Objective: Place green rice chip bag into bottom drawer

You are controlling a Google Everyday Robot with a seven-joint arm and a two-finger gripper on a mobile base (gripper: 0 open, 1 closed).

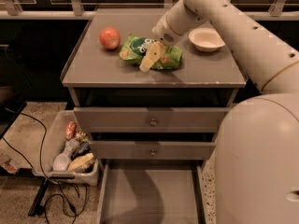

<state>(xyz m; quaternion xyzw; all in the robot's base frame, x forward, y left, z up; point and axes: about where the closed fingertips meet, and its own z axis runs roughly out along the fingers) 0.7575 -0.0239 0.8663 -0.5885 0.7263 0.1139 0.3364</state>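
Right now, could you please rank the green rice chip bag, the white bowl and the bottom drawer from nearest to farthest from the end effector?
1. green rice chip bag, on the cabinet top, right at the end effector.
2. white bowl, same top, toward the picture's right.
3. bottom drawer, pulled open, low by the floor.
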